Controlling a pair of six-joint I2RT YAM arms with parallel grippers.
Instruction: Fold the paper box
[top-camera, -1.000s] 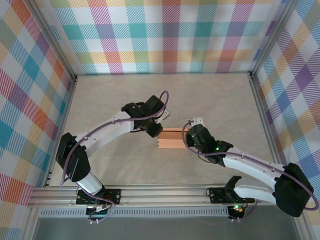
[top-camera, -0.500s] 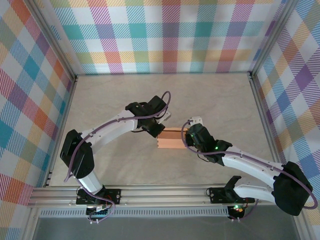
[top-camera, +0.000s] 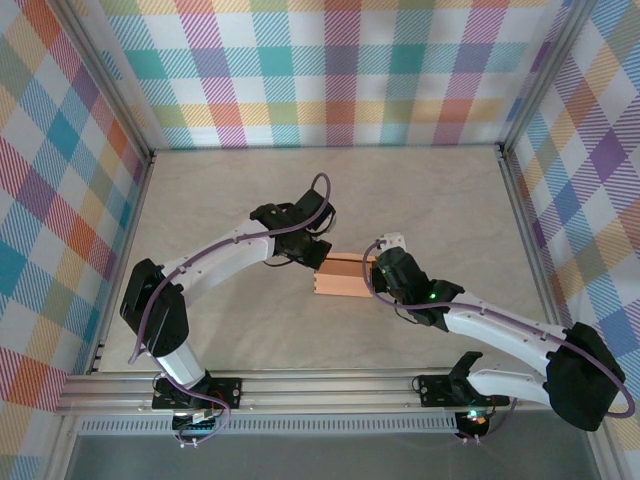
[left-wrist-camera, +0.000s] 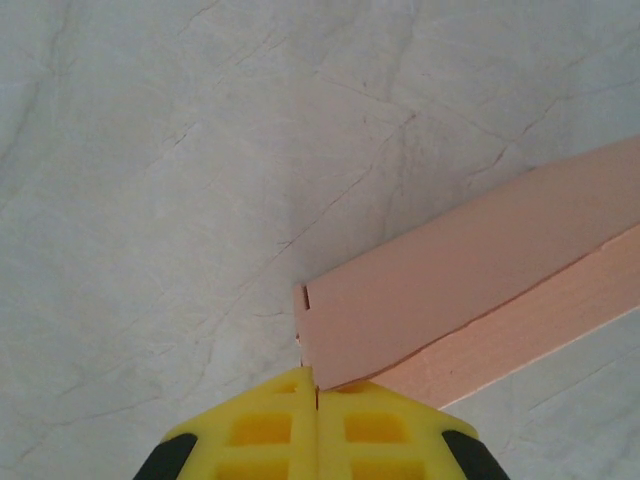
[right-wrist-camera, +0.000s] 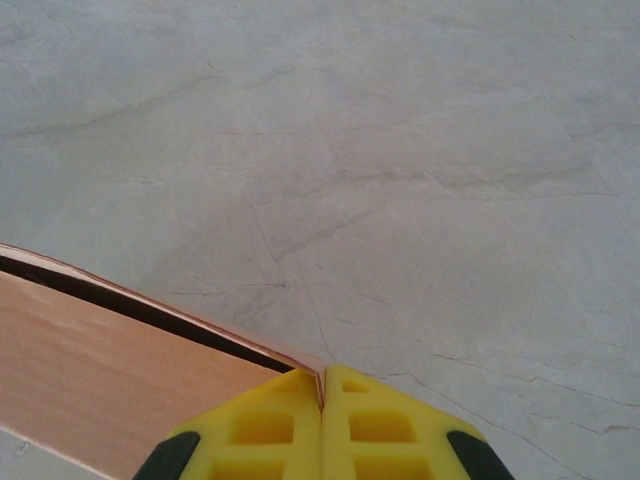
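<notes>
Right gripper pinching the paper box's corner

The right gripper's (right-wrist-camera: 322, 378) yellow fingers (right-wrist-camera: 262, 425) are pressed together on the thin upper edge of the salmon paper box (right-wrist-camera: 120, 375). The box runs off to their left, a dark slit under that edge. Ahead lies bare, grey-veined table (right-wrist-camera: 400, 150).

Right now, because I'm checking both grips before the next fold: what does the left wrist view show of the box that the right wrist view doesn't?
Left wrist view: the salmon-orange thin cardboard box shows a flat panel, a small slit by its corner and a paler lower face, with the left gripper shut on that corner. Right wrist view: a dark gap under the box's thin upper edge, which runs into the shut right gripper. Shared: yellow fingertips pressed together, the box, the grey marbled table.
</notes>
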